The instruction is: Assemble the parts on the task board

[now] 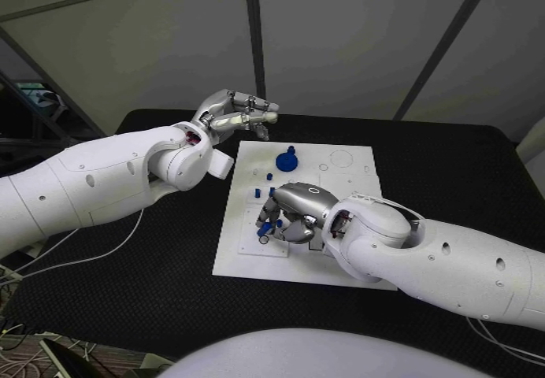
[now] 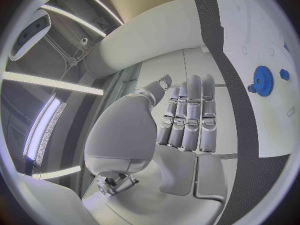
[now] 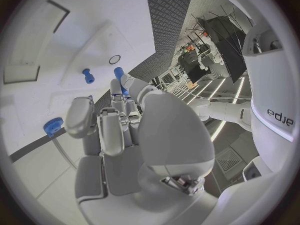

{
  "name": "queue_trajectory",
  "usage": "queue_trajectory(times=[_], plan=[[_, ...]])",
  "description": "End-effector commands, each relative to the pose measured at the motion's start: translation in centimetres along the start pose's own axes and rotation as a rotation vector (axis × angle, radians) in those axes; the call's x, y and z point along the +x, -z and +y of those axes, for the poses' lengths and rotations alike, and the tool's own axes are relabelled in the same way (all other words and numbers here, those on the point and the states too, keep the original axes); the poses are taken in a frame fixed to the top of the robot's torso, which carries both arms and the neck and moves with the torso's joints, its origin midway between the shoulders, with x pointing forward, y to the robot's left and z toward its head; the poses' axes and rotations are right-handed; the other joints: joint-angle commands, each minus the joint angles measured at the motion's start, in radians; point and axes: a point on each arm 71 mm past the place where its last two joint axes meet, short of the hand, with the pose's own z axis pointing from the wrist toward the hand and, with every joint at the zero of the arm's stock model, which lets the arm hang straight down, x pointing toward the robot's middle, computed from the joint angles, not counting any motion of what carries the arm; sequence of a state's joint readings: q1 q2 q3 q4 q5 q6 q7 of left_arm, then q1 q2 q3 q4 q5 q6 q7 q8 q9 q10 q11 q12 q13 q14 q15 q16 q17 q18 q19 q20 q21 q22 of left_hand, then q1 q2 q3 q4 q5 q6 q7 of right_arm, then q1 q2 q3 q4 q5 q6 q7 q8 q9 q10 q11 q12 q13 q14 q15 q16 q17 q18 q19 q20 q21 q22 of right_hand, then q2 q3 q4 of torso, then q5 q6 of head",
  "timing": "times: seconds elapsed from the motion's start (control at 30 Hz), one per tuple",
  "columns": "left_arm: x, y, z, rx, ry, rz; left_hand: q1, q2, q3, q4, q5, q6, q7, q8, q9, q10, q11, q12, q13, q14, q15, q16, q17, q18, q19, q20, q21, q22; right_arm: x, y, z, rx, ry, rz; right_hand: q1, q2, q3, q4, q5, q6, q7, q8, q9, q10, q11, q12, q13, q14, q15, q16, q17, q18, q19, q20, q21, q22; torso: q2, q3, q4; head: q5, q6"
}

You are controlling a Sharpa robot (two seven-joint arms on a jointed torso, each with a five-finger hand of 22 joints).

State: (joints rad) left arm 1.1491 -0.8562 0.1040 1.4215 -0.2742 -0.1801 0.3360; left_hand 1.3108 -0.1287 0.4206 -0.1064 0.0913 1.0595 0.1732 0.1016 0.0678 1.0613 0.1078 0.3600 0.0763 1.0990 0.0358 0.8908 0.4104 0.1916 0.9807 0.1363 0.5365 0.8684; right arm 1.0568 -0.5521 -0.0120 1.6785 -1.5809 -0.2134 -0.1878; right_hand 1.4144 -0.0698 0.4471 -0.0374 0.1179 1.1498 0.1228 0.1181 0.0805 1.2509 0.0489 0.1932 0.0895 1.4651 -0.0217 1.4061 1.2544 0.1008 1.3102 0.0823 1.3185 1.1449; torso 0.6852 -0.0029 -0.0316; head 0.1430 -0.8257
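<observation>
The white task board (image 1: 341,177) lies in the middle of the black table. A blue gear (image 1: 287,161) stands near its far edge, also seen as the gear (image 2: 263,78) in the left wrist view. Small blue pegs (image 1: 259,191) stand along the board's left side. My right hand (image 1: 293,213) is curled down over the board's left middle and its fingers pinch a slim blue part (image 3: 119,73). Beside it stand a blue peg (image 3: 88,75) and a blue knurled part (image 3: 53,126). My left hand (image 1: 236,114) hovers beyond the board's far left corner, fingers (image 2: 190,115) straight, holding nothing.
Round holes (image 1: 339,158) mark the board's far right area, and a shallow rectangular recess (image 3: 28,60) shows in the right wrist view. Black table (image 1: 465,173) surrounds the board on all sides. Cables (image 1: 68,252) hang off the table's left side.
</observation>
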Motion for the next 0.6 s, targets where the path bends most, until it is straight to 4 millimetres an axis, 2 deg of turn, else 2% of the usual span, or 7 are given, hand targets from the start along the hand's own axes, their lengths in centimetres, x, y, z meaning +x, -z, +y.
queue_trajectory(times=[0.03,0.6], plan=[[0.14,-0.08,-0.13,0.006,0.006,0.011,-0.001,0.009,0.000,-0.002,0.000,-0.003,0.001,0.002,0.000,-0.006,0.000,0.005,-0.001,-0.007,0.001,0.006,-0.001,-0.010,0.004,0.005,-0.004,-0.001,0.32,-0.01,0.12,-0.015,0.018,0.036,-0.010,0.001,0.002,-0.004,0.003,0.002,0.007,0.003,0.006,0.002,0.006,-0.005,0.000,0.051,-0.001,0.003,-0.001,-0.008,0.002,0.002,-0.001,-0.001,0.001,-0.0001,-0.0003,0.002,-0.001],[0.16,-0.13,-0.09,0.005,0.007,0.012,-0.001,0.009,0.000,-0.002,0.000,-0.003,0.001,0.002,0.000,-0.006,0.000,0.005,-0.001,-0.007,0.001,0.006,-0.001,-0.010,0.004,0.005,-0.004,-0.001,0.79,-0.03,-0.31,-0.002,0.065,0.055,-0.011,0.002,0.002,-0.004,0.003,0.002,0.007,0.002,0.006,0.002,0.006,-0.007,0.001,0.050,0.000,0.003,-0.002,-0.008,0.002,0.003,-0.001,-0.002,0.002,0.0000,-0.0001,0.008,-0.007]])
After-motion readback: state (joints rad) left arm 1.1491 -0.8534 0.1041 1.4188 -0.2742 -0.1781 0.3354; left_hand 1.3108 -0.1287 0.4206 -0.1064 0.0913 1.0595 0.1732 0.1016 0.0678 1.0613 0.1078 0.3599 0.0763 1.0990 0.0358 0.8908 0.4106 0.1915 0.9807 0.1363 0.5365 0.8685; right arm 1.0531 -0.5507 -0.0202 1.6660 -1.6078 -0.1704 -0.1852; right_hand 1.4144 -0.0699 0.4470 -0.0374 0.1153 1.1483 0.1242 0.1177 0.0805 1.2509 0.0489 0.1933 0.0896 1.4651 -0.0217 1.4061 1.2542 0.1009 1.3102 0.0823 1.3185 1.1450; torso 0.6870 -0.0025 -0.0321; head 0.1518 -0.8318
